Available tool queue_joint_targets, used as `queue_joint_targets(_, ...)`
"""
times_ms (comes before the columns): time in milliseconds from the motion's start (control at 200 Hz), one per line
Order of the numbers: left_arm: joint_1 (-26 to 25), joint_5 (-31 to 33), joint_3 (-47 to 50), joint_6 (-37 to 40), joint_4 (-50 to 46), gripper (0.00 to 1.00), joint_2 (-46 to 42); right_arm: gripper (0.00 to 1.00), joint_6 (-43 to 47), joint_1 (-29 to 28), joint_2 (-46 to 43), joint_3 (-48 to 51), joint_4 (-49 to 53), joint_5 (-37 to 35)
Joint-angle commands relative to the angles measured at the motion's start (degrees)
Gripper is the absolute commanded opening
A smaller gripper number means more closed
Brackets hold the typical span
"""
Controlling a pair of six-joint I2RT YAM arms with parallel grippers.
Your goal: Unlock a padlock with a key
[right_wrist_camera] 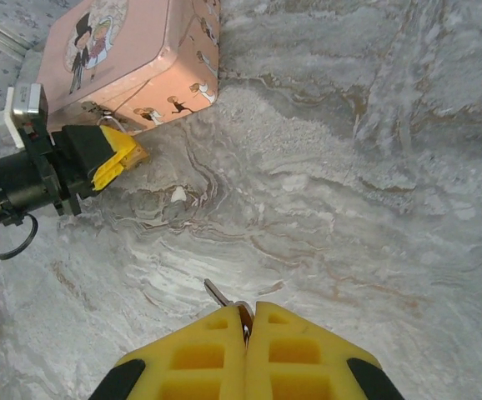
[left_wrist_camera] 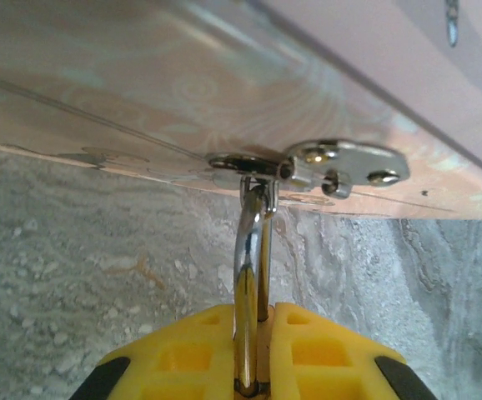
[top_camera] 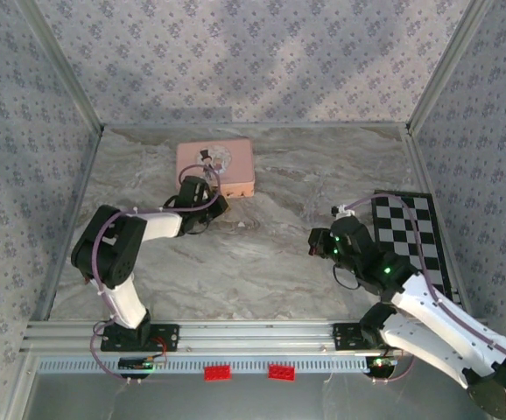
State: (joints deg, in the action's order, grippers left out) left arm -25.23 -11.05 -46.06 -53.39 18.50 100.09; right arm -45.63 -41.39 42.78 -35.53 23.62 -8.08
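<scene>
So, roughly halfway I'd say. The left gripper (left_wrist_camera: 252,312) is pinched shut on the padlock (left_wrist_camera: 244,350), holding it by the body. The brass body is buried between the yellow pads, so I can't see it or the keyhole at all. The shackle runs straight out ahead of that gripper and hooks through the hasp (left_wrist_camera: 341,163) on the pink tin (left_wrist_camera: 374,50), so the lock looks to be still on and still locked. From above, the same gripper (top_camera: 209,201) sits right up against the near edge of the tin (top_camera: 215,166). The right gripper (right_wrist_camera: 247,313) is closed tight on the key (right_wrist_camera: 218,292), with just the tip poking out past its fingertips over bare worktop (right_wrist_camera: 366,192). From that gripper, the tin (right_wrist_camera: 124,58) and the left gripper (right_wrist_camera: 114,155) are well ahead and off to its left, so key and lock are nowhere near each other yet. Done: both pieces are grabbed. Left: bring the key over, line it up with a keyhole I can't even see, push it in, turn it, and pop the shackle. As for writing, no brand or text is readable anywhere; the tin only has a cartoon bride-and-groom picture.
</scene>
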Motion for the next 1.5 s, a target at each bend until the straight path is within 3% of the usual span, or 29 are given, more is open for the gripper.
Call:
queue_joint_targets(0, -0.4, -2.3, 3.1, -5.9, -0.5, 0.0, -2.5, 0.0, -3.9, -0.4, 1.3, 2.0, -4.8, 2.2)
queue_joint_targets(215, -2.1, -5.7, 6.1, -12.8, 4.2, 0.0, -4.1, 0.0, -10.8, -0.5, 4.8, 6.4, -12.8, 4.9)
queue_joint_targets(475, -6.7, -5.4, 7.5, -18.4, 3.4, 0.0, -8.0, 0.0, -18.1, -1.0, 8.8, 12.1, -23.1, 7.5)
queue_joint_targets(720, -10.5, -4.3, 8.7, -22.7, 9.6, 0.0, -7.5, 0.0, -24.0, 0.4, 12.8, 14.1, -31.9, 12.5)
queue_joint_targets(990, -11.3, -4.5, 9.0, -23.1, 10.1, 0.0, -8.0, 0.0, -27.0, 0.2, 22.0, 12.5, -41.0, 17.3)
queue_joint_targets(1099, -11.7, -4.8, 9.1, -23.6, 11.1, 0.0, -8.0, 0.0, -29.3, 1.1, 26.0, 13.4, -52.1, 21.6)
queue_joint_targets(1209, -12.0, -4.9, 8.6, -23.7, 10.8, 0.0, -7.9, 0.0, -30.3, 1.0, 29.0, 11.0, -51.5, 22.6)
queue_joint_targets(1494, -12.3, -5.7, 9.1, -25.6, 13.5, 0.0, -7.1, 0.0, -35.4, 1.4, 36.7, 10.1, -60.8, 25.2)
